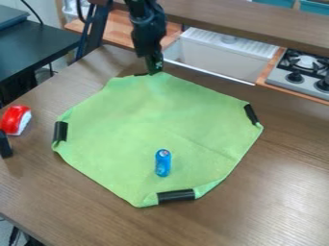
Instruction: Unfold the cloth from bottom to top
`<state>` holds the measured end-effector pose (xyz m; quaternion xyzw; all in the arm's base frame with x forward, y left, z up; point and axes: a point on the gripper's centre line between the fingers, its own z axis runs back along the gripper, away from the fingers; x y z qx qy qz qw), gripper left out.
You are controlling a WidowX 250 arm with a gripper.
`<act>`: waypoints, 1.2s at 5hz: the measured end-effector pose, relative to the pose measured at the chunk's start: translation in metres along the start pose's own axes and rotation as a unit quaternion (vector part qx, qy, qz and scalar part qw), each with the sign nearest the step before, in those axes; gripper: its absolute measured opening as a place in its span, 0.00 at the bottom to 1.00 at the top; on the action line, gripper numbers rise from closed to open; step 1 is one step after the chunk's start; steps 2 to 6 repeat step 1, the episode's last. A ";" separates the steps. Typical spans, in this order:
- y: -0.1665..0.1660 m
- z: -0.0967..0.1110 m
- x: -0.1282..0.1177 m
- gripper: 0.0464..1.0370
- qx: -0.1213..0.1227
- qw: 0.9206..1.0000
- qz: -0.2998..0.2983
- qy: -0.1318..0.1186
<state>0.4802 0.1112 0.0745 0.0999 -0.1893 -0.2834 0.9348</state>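
A square-ish light green cloth lay spread over the middle of the brown wood-grain table, its corners turned or cut off so that the outline had many sides. Short black strips sat at its edges: one on the left, one at the near edge, one on the right; a sliver of black also showed at the far edge. A small blue cylinder rested on the near part of the cloth, between its centre and the near strip.

The black two-finger gripper hung down at the cloth's far edge, seemingly touching it; whether it was open or closed could not be told.

On the table left of the cloth were a rounded red and white object and, nearer, a black object cut by the view's edge. Behind stood a toy kitchen with a white sink, a grey stove top with black burner grates, and a brown wooden shelf across it. A black side table stood at the upper left.
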 end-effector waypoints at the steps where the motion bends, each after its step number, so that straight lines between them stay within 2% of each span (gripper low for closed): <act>1: 0.001 0.027 -0.006 0.96 -0.010 1.000 0.012 -0.022; 6: 0.001 0.027 -0.006 0.96 -0.010 1.000 0.012 -0.022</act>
